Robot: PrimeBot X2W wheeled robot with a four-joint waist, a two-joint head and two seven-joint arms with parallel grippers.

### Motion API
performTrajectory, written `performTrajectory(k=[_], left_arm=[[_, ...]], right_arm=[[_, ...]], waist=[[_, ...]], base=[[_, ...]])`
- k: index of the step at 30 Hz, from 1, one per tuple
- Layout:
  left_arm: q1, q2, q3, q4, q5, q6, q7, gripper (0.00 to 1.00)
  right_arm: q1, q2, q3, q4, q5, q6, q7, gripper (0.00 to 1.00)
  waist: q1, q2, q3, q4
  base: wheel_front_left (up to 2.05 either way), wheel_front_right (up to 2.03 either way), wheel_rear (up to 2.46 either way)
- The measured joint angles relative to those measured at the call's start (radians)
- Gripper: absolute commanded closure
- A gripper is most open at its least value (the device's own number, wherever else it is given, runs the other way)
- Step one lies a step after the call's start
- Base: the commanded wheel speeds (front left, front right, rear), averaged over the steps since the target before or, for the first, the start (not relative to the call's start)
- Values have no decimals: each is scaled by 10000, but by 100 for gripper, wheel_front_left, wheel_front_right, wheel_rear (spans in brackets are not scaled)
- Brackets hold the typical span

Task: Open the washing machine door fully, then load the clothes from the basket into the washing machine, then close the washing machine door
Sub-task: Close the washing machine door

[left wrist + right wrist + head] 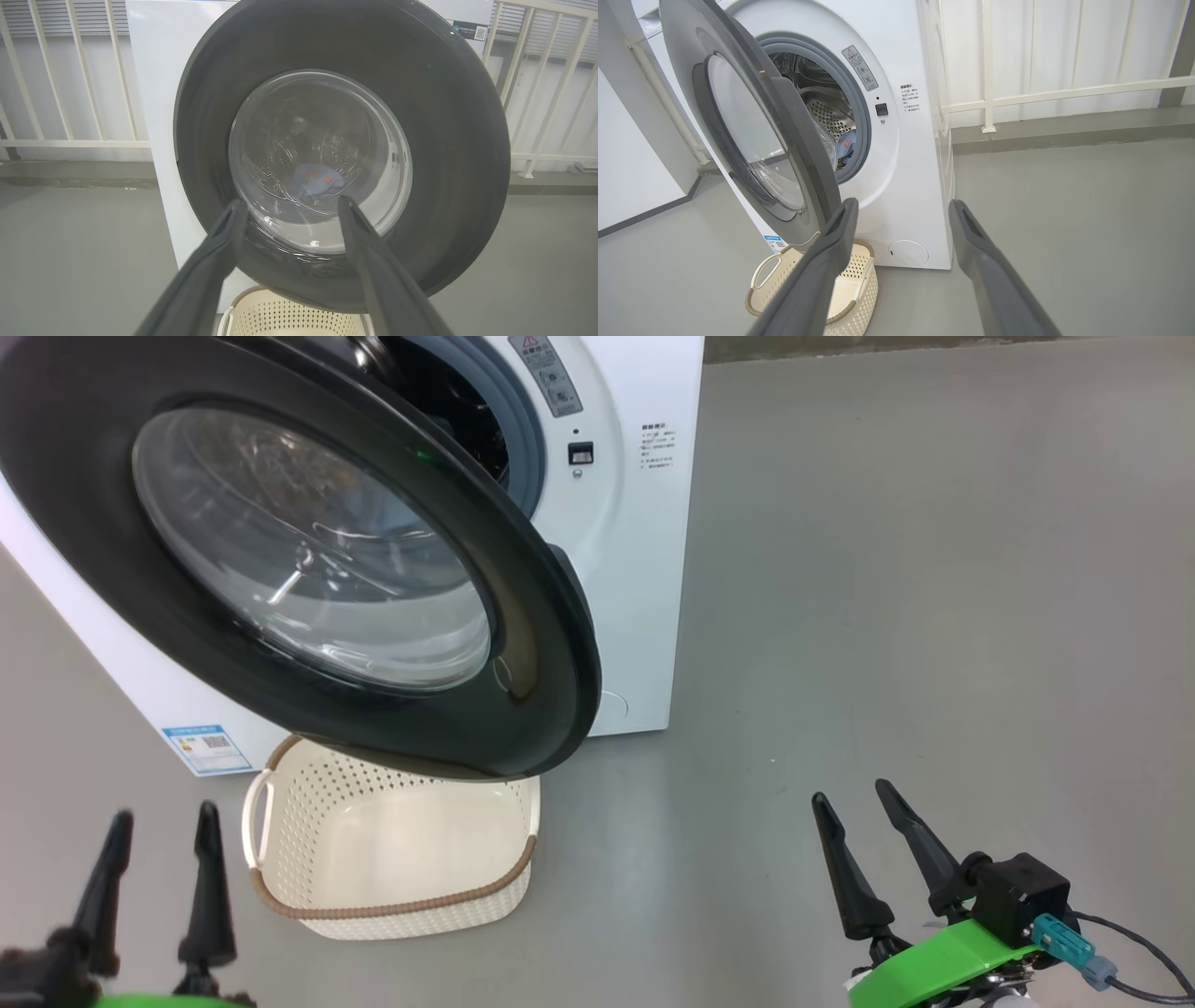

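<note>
The washing machine (pixel 644 569) (pixel 901 196) stands with its round black door (pixel 523 616) (pixel 444 154) (pixel 794 154) swung partly out, hanging over the basket. Light blue clothes (pixel 847 142) (pixel 313 182) lie in the steel drum, seen past the door's edge and through its glass. The cream basket (pixel 392 845) (pixel 859 280) (pixel 289 317) sits on the floor below the door with nothing in it. My left gripper (pixel 163 821) (pixel 292 205) is open, low at the left, facing the door's glass. My right gripper (pixel 854 793) (pixel 901 207) is open at the lower right, off the machine's right front corner.
Grey floor (pixel 934 616) stretches wide to the right of the machine. A white railing (pixel 1064 91) runs behind it along a low kerb. A white wall panel (pixel 630 177) stands left of the machine.
</note>
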State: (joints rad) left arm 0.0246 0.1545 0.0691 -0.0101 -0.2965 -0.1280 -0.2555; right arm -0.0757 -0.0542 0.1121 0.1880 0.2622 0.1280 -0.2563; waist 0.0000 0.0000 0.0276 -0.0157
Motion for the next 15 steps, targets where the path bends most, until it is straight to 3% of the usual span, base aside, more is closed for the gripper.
performTrajectory(k=[5,15], left_arm=[[609,-466,364,17,548,0,0,0],[1409,-696,278,180,1465,2,2,0]], right_arm=[[146,4,-79,-113,-59,0,0,0],[166,13,-130,-282,-75,0,0,0]], waist=[[0,0,-40,-57],[0,0,-19,-137]], base=[[0,0,0],[0,0,0]])
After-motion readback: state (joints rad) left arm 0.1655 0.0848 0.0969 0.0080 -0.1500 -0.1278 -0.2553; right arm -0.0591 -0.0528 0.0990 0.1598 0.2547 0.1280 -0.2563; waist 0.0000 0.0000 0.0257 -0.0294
